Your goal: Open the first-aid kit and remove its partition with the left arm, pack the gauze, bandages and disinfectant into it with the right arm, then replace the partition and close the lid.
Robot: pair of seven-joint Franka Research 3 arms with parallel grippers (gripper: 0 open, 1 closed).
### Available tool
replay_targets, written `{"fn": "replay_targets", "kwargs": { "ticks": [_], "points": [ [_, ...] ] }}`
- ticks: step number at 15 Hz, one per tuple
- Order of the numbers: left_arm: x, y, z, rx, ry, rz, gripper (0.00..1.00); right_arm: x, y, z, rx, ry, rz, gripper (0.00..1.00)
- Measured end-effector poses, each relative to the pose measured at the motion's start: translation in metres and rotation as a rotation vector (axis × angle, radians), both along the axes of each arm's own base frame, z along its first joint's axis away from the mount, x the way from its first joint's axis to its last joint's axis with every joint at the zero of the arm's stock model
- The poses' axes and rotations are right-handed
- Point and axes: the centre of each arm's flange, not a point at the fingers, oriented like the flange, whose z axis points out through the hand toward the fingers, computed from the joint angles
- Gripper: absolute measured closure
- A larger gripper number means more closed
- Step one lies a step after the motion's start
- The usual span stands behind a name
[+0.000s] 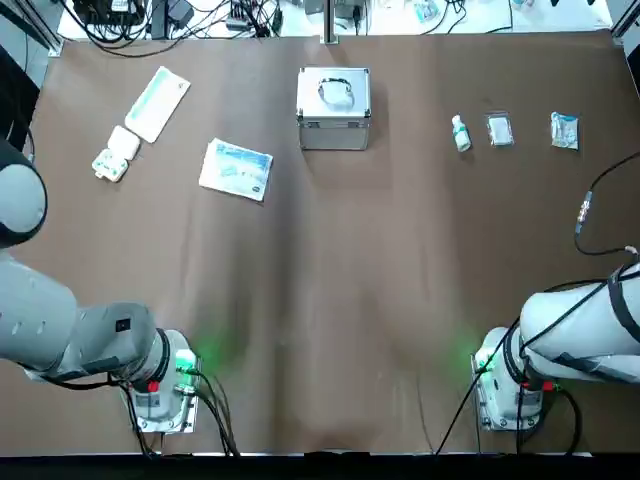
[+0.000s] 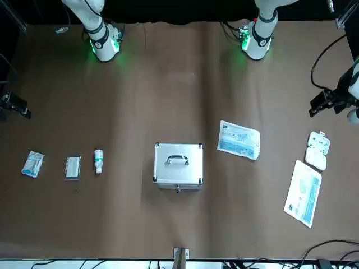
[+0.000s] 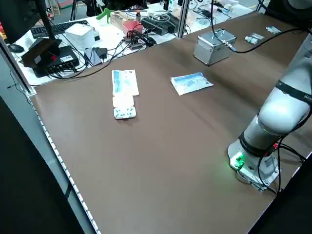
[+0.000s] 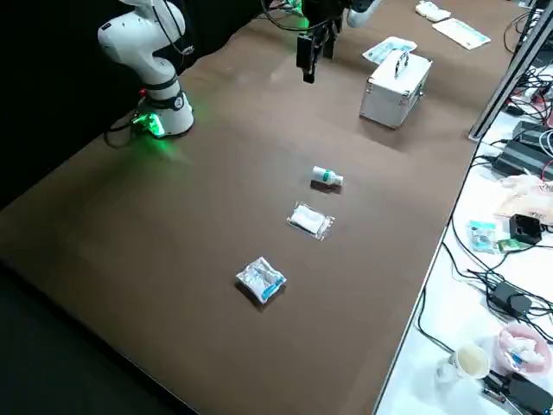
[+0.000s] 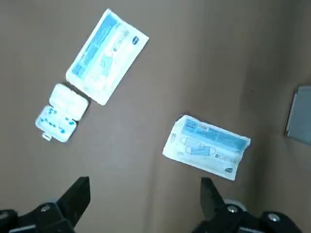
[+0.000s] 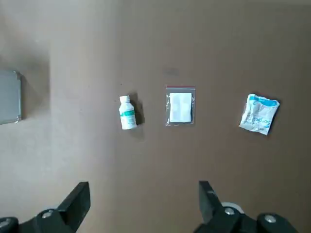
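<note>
Both sets of jaws stand apart and hold nothing: the left gripper (image 5: pixel 143 204) hangs above the table's left side, looking down on the packets there, and the right gripper (image 6: pixel 141 204) hangs above the right side, over the row of three small items.

Largest in view is the brown table (image 1: pixel 330 290), which carries everything. The left arm (image 1: pixel 70 330) rises from its base at the near left corner, and the right arm (image 1: pixel 585 335) rises from its base at the near right corner, a thin black cable (image 1: pixel 590 215) with a silver plug hanging beside it.

At the far middle of the table sits the first-aid kit (image 1: pixel 334 108), a silver case with its lid (image 1: pixel 334 92) shut and the loop handle standing up on top.

Left of the case, a little nearer, lies a flat blue-white packet (image 1: pixel 237 169). Farther left a long white-and-blue pouch (image 1: pixel 157 103) lies on a slant, and just beside its near end sits a small white open pill box.

Right of the case three small items lie in a row, well apart from it: the disinfectant (image 1: pixel 460 133), a tiny white bottle on its side, then a clear bag with a white pad (image 1: pixel 499 130), then a crumpled blue-white sachet (image 1: pixel 564 130) at the far right.
</note>
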Motion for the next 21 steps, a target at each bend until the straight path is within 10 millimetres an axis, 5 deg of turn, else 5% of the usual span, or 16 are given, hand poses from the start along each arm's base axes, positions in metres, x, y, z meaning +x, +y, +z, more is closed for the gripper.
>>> {"fn": "replay_targets", "kwargs": {
  "ticks": [5, 9, 12, 17, 21],
  "points": [
    [0.01, -0.032, -0.021, -0.017, 0.036, 0.214, 0.0, 0.003, 0.009, -0.009, 0.002, 0.01, 0.016, 0.01],
    [0.023, -0.081, -0.035, -0.032, 0.057, 0.386, 0.0, 0.021, 0.023, -0.044, 0.012, 0.035, 0.042, 0.01],
    [0.032, -0.114, -0.055, -0.035, 0.081, 0.484, 0.0, 0.041, 0.046, -0.091, 0.027, 0.089, 0.083, 0.01],
    [0.045, -0.159, -0.075, -0.074, 0.048, 0.66, 0.0, 0.08, 0.129, -0.206, 0.034, 0.165, -0.016, 0.01],
    [0.052, -0.195, -0.092, -0.118, 0.023, 0.796, 0.0, 0.099, 0.185, -0.247, 0.078, 0.132, -0.266, 0.01]
  ]
}}
